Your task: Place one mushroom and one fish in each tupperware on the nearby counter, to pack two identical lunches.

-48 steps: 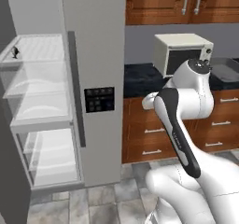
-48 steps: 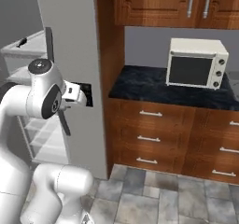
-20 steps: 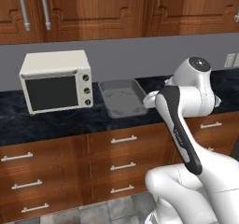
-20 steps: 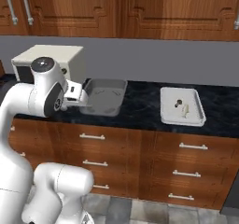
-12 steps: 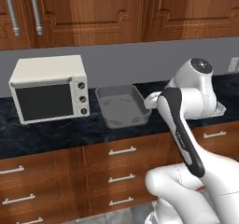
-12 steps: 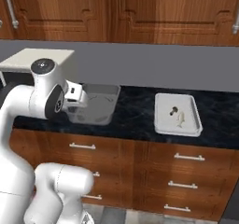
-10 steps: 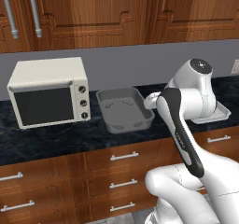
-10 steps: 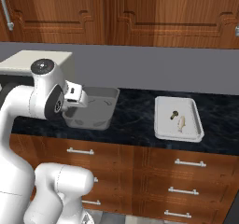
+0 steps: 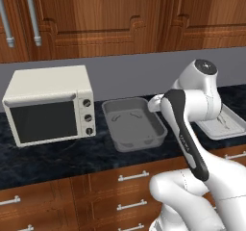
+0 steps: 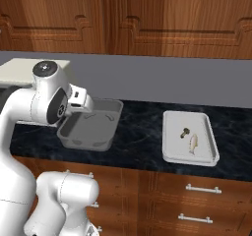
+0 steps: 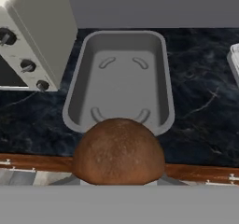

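Even, soft light; slight blur.

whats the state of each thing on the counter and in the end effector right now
grey tub: empty, on the counter beside the toaster oven
white tray: holds one mushroom and one pale fish
red-brown mushroom: held in the end effector, in front of the grey tub
toaster oven: door closed
end effector: shut on the red-brown mushroom

A red-brown mushroom (image 11: pixel 118 150) is held in front of the empty grey tub (image 9: pixel 132 124) — another mushroom (image 10: pixel 185 131) and a pale fish (image 10: pixel 193 143) lie in the off-white tray (image 10: pixel 190 155) on the counter (image 10: pixel 140 132).
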Robot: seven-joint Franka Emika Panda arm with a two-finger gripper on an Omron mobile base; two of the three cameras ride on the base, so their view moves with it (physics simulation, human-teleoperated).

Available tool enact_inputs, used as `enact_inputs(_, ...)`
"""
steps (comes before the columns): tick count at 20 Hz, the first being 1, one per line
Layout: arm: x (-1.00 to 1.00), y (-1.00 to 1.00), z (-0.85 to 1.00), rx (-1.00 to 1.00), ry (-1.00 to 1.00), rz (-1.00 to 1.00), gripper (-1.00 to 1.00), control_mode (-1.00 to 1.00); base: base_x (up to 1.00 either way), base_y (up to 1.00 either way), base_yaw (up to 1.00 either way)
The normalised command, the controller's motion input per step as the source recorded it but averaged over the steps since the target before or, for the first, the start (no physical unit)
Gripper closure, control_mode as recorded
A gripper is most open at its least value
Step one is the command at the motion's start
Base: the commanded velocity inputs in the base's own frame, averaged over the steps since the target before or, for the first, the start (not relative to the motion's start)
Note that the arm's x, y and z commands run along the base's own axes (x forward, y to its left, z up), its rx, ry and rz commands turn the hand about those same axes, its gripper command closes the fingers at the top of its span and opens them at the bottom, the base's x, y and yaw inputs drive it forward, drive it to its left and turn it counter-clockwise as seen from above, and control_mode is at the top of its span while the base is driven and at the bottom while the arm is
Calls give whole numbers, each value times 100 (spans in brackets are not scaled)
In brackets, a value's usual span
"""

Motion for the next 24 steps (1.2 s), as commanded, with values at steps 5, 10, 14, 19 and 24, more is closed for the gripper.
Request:
enact_inputs(5,30,0,-40,0,0,0,100,-100,7,0,0)
enact_inputs(10,74,0,-72,0,0,-1,100,-100,0,0,0)
enact_inputs(14,77,9,-40,0,8,0,100,-100,0,0,0)
enact_inputs(19,79,5,-42,0,8,0,100,-100,0,0,0)
enact_inputs(24,71,13,-33,0,5,-1,100,-100,0,0,0)
